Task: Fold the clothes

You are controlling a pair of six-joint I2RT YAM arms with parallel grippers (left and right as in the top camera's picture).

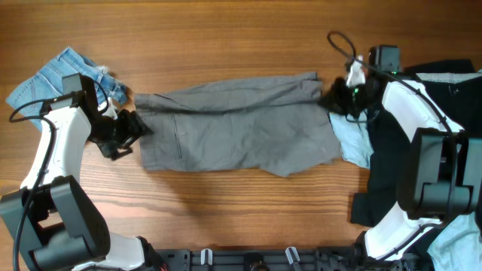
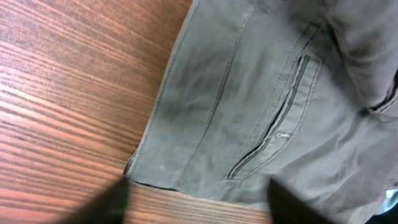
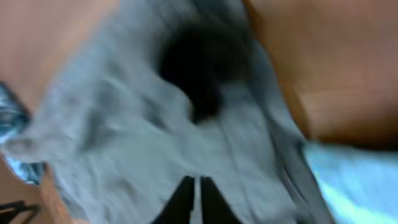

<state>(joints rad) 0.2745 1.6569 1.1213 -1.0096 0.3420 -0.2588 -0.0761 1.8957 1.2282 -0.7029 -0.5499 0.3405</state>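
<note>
The grey shorts [image 1: 233,128] lie spread flat across the middle of the wooden table, with a stitched pocket showing in the left wrist view [image 2: 267,124]. My left gripper [image 1: 135,129] is at the shorts' left edge. It is open, its fingers wide apart [image 2: 199,202] one over the fabric's edge and one over bare wood. My right gripper [image 1: 333,98] is at the shorts' upper right corner. In the blurred right wrist view its fingers [image 3: 199,186] are pressed together on the grey fabric [image 3: 124,137].
Light-blue denim shorts [image 1: 64,71] lie at the far left, behind the left arm. Black garments [image 1: 388,150] are piled at the right under the right arm, with a pale blue cloth [image 1: 354,139] beside the shorts' right edge and another [image 1: 459,237] at the lower right.
</note>
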